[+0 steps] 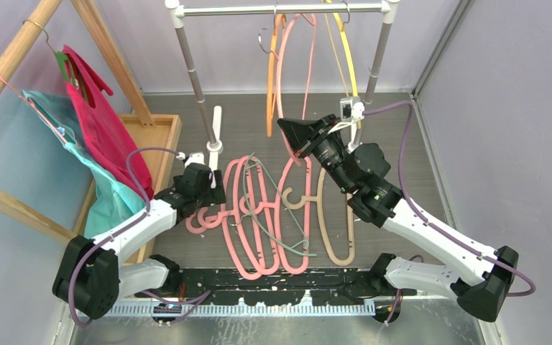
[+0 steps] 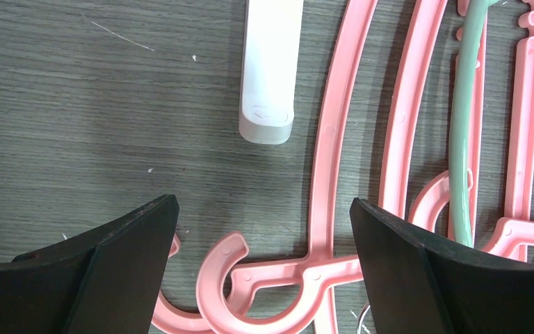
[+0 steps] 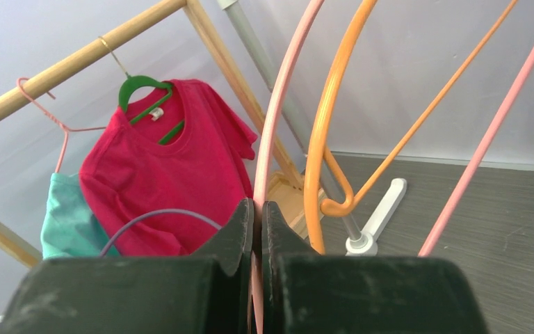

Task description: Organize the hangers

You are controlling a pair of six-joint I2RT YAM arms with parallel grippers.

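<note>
Several thick pink hangers [image 1: 244, 215] lie on the table with a grey-green hanger [image 1: 284, 233] across them and a beige hanger [image 1: 334, 223] to their right. My left gripper [image 1: 212, 192] hovers open over their hooks; in the left wrist view a pink hook [image 2: 222, 278] lies between the spread fingers of the left gripper [image 2: 264, 202]. An orange hanger [image 1: 270, 93] and a yellow hanger [image 1: 348, 57] hang from the metal rail [image 1: 280, 10]. My right gripper [image 3: 258, 205] is shut on a thin pink hanger [image 3: 278, 104], beside the orange hanger [image 3: 320, 139].
A wooden rack at the left carries a red shirt [image 1: 104, 122] on a green hanger and a teal cloth [image 1: 79, 158]. A wooden tray [image 1: 159, 136] sits below them. The rail's white foot [image 1: 215, 126] rests on the table just beyond my left gripper.
</note>
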